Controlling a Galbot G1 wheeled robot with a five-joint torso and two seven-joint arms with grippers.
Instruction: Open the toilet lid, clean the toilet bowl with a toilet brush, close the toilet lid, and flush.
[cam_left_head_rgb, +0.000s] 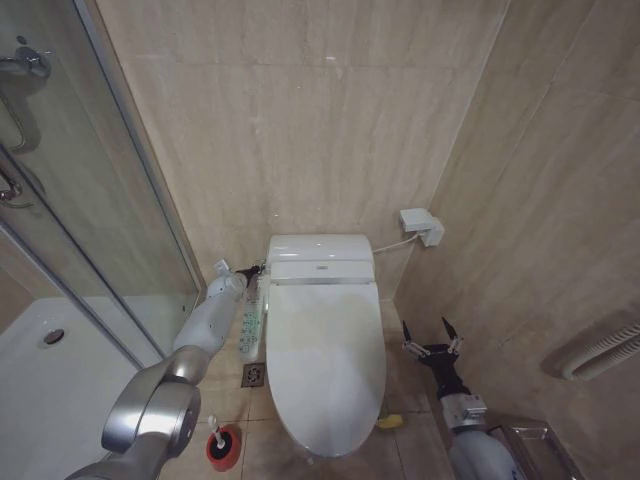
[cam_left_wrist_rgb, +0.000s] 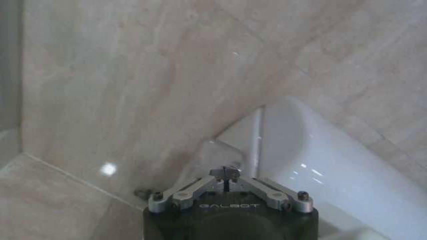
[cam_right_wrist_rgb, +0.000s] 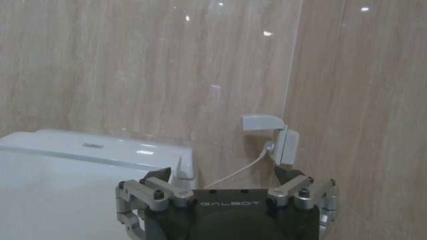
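Two arms out: near left on the floor stands the toilet brush (cam_left_head_rgb: 220, 440) in its red cup. Right gripper (cam_left_head_rgb: 432, 336) hovers right of the toilet, fingers spread wide. Toilet lid (cam_left_head_rgb: 325, 365) lies shut over the toilet bowl (cam_left_head_rgb: 300, 436). Farther back, left gripper (cam_left_head_rgb: 258, 270), fingers pinched together, sits at the button panel (cam_left_head_rgb: 251, 322) beside the bidet unit (cam_left_head_rgb: 320, 258).

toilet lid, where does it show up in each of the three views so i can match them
Head view: the toilet lid lies shut over the bowl, low in the middle, between the two arms.
Left wrist view: I cannot tell the lid apart here; the left gripper points at the white rear unit.
Right wrist view: the lid fills the lower left, beside the right gripper.
Shared landmark: the rear unit.
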